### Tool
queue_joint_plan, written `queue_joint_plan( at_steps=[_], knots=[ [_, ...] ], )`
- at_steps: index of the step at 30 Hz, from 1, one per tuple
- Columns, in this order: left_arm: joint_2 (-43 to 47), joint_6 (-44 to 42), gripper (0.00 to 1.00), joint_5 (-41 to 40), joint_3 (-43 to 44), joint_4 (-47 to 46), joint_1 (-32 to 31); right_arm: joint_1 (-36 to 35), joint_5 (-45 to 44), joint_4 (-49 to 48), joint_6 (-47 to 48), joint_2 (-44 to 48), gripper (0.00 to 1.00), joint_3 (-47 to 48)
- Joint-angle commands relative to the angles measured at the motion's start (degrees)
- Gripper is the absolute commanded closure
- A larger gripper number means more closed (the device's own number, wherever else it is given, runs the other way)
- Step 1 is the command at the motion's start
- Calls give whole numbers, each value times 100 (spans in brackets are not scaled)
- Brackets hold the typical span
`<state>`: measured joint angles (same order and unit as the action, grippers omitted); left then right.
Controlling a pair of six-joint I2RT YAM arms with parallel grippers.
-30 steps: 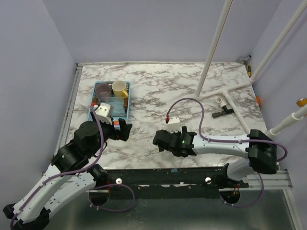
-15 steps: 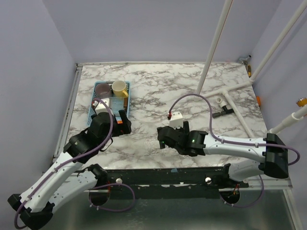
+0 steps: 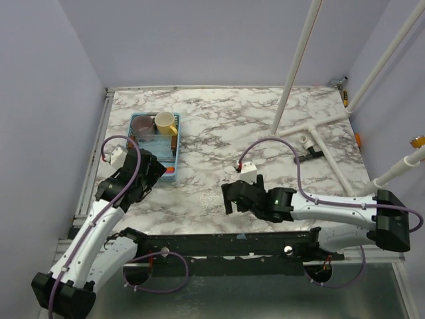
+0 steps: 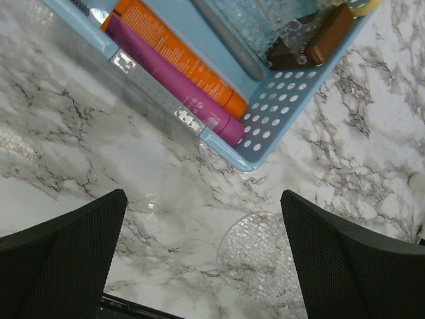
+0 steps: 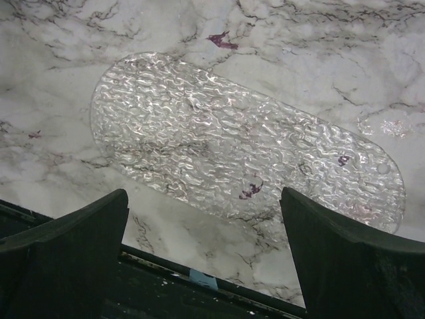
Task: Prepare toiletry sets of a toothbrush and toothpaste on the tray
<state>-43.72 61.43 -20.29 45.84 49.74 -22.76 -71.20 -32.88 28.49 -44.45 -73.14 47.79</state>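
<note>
1. Left gripper [image 4: 202, 199]: mine. Its fingers were wide apart and held nothing. It hung over the marble table [image 4: 73, 153], just off a corner of the tray [image 4: 279, 113].
2. Right gripper [image 5: 204, 199]: mine. Its fingers were likewise spread and empty, above a clear dimpled mat [image 5: 246, 159]. The mat lay flat on the marble near the table's front edge, well apart from the tray.
3. Tray: light blue with perforated walls. It stood on the table's left side.
4. Orange toothpaste tube [image 4: 176, 56] and pink toothpaste tube [image 4: 166, 76]: they lay in the tray side by side, touching. The pink one was against the wall nearest my left fingers.
5. Toothbrush [image 4: 229, 43]: a thin grey-blue handle lay in the tray beside the orange tube, roughly parallel to it. Its head was out of view.
6. Brown block [image 4: 325, 33]: it lay in the tray, near the side wall.
7. Purple-grey mug [image 3: 141, 125] and yellow mug [image 3: 165, 123]: they stood together at the tray's far end.
8. White pipe frame [image 3: 312, 126]: it stood on the table's right side.
</note>
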Motion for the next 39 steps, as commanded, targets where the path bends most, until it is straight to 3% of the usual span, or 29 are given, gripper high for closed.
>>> queue_joint_plan(
  at_steps=[1,8,18,29,39],
  knots=[
    [-230,664,2,565,-209,123,458,-29,454,-350,37,226,0,-231],
    [-570,773,6,1129,-322,-18,1296,-32,641,-511,45,363,0,-384],
    [-1361,358,23,1750,-270,-472,2134,-32,799,-585,58,406,0,-453],
    [-2091,78,34,1930,-109,-835,2596,-29,881,-707,0,372,0,-607],
    [-2392,-75,57,2192,-157,-1044,2672,-30,874,-740,-73,414,0,-700]
  ],
)
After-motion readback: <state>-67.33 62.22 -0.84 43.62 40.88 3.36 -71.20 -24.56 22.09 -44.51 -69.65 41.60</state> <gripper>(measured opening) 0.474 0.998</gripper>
